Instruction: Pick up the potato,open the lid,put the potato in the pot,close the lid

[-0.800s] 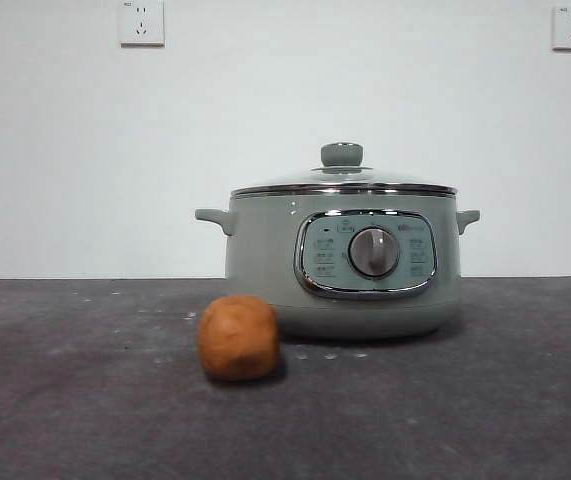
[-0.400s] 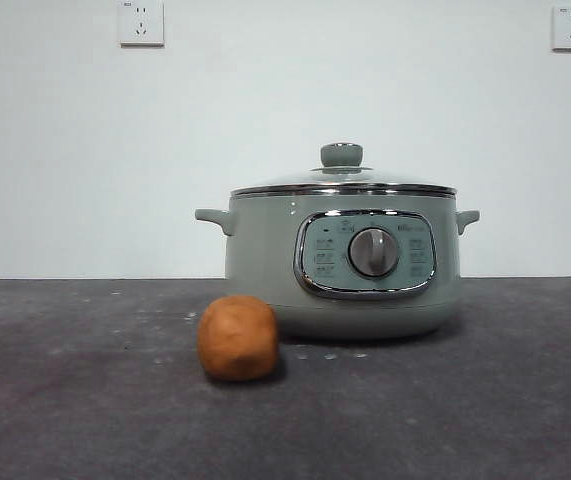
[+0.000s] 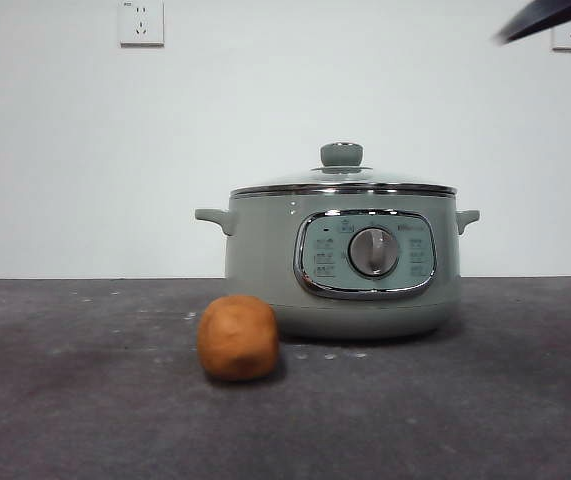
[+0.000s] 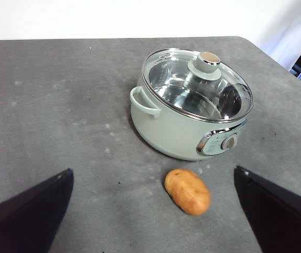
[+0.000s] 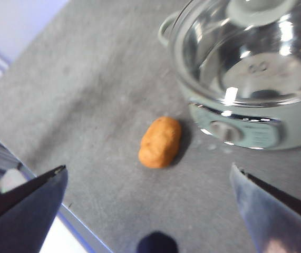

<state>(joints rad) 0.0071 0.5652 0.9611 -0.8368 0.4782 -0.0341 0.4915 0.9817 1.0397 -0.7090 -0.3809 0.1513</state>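
A black arm tip [image 3: 548,16] has entered the front view at the top right corner, where none showed half a second ago; the potato [image 3: 238,337], pot [image 3: 343,262] and lid [image 3: 343,180] have not shifted. The potato is a smooth, matte orange-brown oval resting on the grey, speckled table [image 3: 65,400], just off the pot's front base, at about 8 o'clock from the silver dial [image 3: 374,251]. The pot is wide and pale sage green, with a chrome-framed panel and two small side handles. The domed clear-glass lid, with chrome rim and green knob, sits closed on it, and a polished metal interior shows through. The left gripper [image 4: 153,211] is raised above the table with jaws spread wide, holding nothing. The right gripper [image 5: 147,211] is likewise raised, jaws wide apart and empty, with the potato between them in its wrist view.
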